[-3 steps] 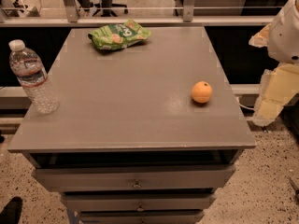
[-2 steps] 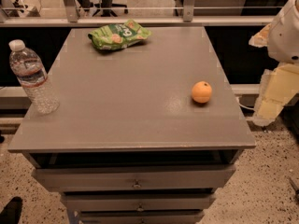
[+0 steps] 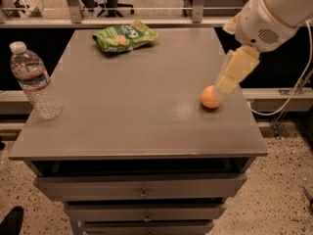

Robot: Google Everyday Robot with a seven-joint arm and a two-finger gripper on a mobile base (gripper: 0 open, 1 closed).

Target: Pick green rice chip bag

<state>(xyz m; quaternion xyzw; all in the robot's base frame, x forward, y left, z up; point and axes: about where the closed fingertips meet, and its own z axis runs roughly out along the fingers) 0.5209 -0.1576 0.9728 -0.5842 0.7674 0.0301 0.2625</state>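
The green rice chip bag lies flat at the far edge of the grey cabinet top, left of centre. It is bright green with white lettering and pale chip pictures. My gripper hangs from the white arm at the upper right, over the right side of the top. Its cream tip is just above and to the right of an orange. The gripper is far from the bag, to the right and nearer the front. Nothing is in the gripper.
A clear plastic water bottle with a white cap stands upright near the left edge. Drawers are below the top. A railing and glass run behind the cabinet. A white cable hangs at the right.
The arm has swung left from beside the cabinet's right edge to over the top, so the gripper is now just above the orange. Bag, orange and bottle have not moved.
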